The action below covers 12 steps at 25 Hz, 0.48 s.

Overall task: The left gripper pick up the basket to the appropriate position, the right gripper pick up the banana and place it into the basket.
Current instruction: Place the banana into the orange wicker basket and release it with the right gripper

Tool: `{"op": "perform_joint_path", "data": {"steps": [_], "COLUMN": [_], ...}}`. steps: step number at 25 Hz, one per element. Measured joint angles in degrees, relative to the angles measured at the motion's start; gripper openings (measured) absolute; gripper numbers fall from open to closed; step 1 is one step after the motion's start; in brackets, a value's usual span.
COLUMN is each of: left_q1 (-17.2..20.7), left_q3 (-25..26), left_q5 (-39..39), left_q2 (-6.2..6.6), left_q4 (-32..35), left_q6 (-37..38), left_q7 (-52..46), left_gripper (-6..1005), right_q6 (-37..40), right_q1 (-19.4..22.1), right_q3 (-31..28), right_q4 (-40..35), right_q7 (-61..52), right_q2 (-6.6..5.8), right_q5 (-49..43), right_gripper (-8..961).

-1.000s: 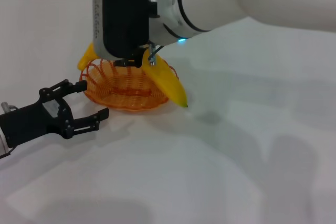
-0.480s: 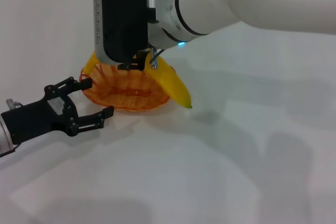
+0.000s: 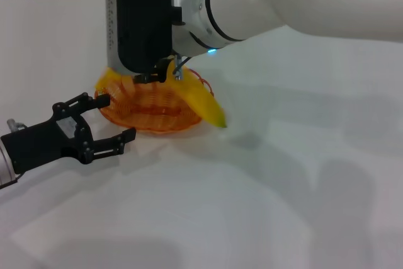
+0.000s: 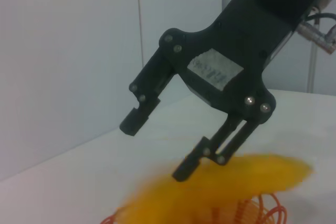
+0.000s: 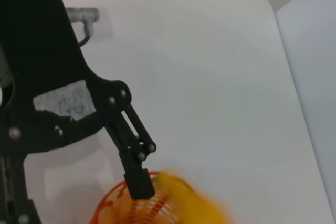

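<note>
The right tool (image 4: 163,148) hangs just above the basket (image 3: 148,106) with its fingers still closed on the banana (image 3: 200,100). The banana lies across the basket's rim, one end over the far left edge, its dark-tipped end poking out past the right side toward the table (image 3: 283,187). The left tool (image 3: 101,124) sits low beside the basket's near left edge, fingers open, gripping nothing.
</note>
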<state>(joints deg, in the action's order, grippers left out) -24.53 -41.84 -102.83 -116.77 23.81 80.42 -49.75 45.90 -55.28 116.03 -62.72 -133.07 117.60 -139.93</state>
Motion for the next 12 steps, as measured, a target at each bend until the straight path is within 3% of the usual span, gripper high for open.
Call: {"op": "perform_joint_path", "data": {"steps": [9, 12], "left_q1": [0.4, 0.6], "left_q3": [0.0, 0.0], "left_q5": [0.0, 0.0], "left_q2": [0.01, 0.04], "left_q4": [0.0, 0.0], "left_q6": [0.0, 0.0], "left_q7": [0.0, 0.0], "left_gripper": [908, 908], "right_q6": [0.2, 0.6], "right_q1": [0.4, 2.0], "right_q3": [0.4, 0.0], "right_q4": [-1.3, -4.1], "right_q7": [0.1, 0.1], "right_q2": [-0.01, -0.30], "right_q5": [1.0, 1.0], "right_gripper": [657, 719]}}
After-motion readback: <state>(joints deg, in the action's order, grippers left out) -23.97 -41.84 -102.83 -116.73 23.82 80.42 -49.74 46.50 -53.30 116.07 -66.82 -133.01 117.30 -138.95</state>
